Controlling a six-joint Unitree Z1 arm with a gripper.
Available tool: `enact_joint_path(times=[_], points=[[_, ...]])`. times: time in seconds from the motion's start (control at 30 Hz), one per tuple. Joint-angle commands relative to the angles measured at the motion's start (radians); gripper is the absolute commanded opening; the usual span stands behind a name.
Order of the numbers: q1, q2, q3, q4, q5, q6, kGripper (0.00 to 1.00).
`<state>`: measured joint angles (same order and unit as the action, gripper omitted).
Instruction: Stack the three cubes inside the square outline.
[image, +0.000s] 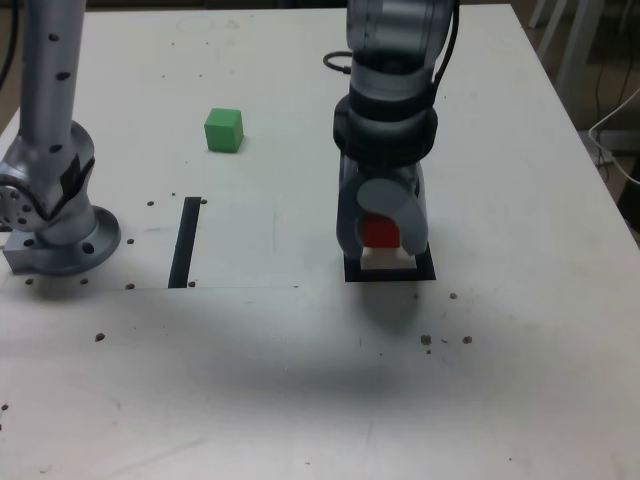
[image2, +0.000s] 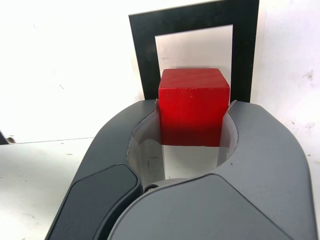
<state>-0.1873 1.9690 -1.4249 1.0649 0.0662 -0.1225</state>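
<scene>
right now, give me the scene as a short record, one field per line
pincer: around the red block, a side on each flank
red block: between the pincer's sides, over the square outline
square outline: thick black frame, pale middle, on the table
green block: alone on the table, far from the outline, toward the exterior view's left
yellow block: not seen in either view
black strip: flat on the table, between arm base and outline in the exterior view
stack: none seen

Gripper (image2: 194, 107) apparently closed, pointing downward
</scene>
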Motion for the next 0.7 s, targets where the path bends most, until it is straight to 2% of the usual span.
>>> enact_joint_path(times=[0.0,0.67], points=[[-0.002,0.005,0.007,-0.014,0.000,-0.002,0.29],[-0.002,0.013,0.063,-0.092,0.032,-0.001,0.31]])
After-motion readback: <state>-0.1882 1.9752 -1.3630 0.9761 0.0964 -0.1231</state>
